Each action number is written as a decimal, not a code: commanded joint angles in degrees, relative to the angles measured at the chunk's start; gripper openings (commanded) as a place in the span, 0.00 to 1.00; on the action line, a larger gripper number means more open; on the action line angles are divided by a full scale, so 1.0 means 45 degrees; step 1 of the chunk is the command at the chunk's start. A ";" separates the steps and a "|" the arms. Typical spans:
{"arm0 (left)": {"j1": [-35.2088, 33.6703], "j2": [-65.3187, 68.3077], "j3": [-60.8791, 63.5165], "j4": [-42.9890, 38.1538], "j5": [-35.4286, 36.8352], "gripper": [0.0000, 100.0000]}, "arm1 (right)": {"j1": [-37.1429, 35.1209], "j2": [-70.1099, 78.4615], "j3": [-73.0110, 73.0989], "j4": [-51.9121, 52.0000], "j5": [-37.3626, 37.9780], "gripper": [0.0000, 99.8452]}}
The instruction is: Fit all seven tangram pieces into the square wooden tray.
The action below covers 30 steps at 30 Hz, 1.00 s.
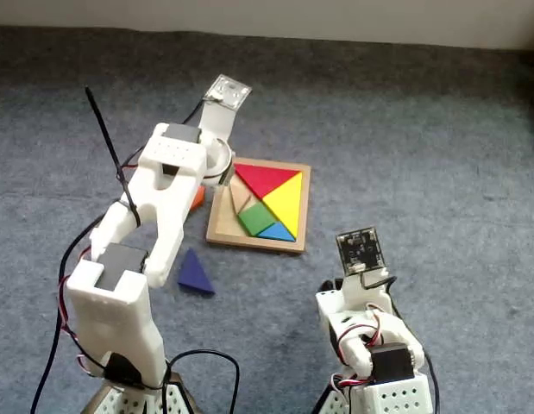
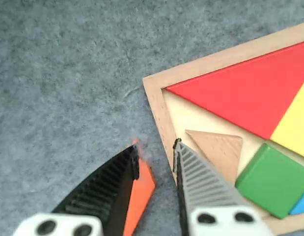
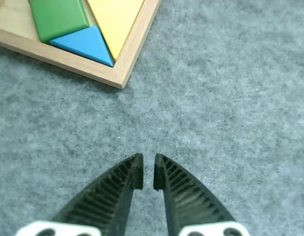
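Orange piece (image 2: 142, 195) lay on the tabletop just outside the tray (image 2: 155, 110) rim, between the left pincer's (image 2: 155, 147) parted jaws. It looked light, stiff and slick, best pinched across opposite edges. Right pincer (image 3: 144, 169) sat nearly closed, empty.

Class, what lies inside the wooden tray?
Red triangle, yellow triangle, green square, blue triangle and a plain wooden triangle, with some bare tray floor. The left claw covers part of it.

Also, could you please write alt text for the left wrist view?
The left hand hangs open at a corner of the wooden tray, an orange piece on the grey carpet between its fingers. In the tray lie a red piece, a yellow piece, a green piece, a blue piece and a plain wooden triangle.
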 commanded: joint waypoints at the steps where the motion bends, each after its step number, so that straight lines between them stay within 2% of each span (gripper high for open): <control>1: 0.1065 -0.0127 0.0186 0.0059 0.0059 0.13 | 0.0147 -0.0166 0.1514 0.0068 -0.0117 0.06; 6: 0.2413 -0.0107 0.0342 0.0098 0.0059 0.13 | 0.0147 -0.0166 0.1514 0.0068 -0.0117 0.06; 12: 0.2882 -0.0225 0.0322 0.0117 0.0137 0.13 | 0.0147 -0.0166 0.1514 0.0068 -0.0117 0.06; 20: 0.1807 -0.1455 0.0147 0.1758 0.0059 0.13 | 0.0147 -0.0166 0.1514 0.0068 -0.0117 0.06; 27: 0.0635 -0.1924 0.0908 0.1700 -0.0567 0.13 | 0.0147 -0.0166 0.1514 0.0068 -0.0117 0.06; 30: 0.0498 -0.1280 0.0947 0.0977 -0.0606 0.13 | 0.0147 -0.0166 0.1514 0.0068 -0.0117 0.06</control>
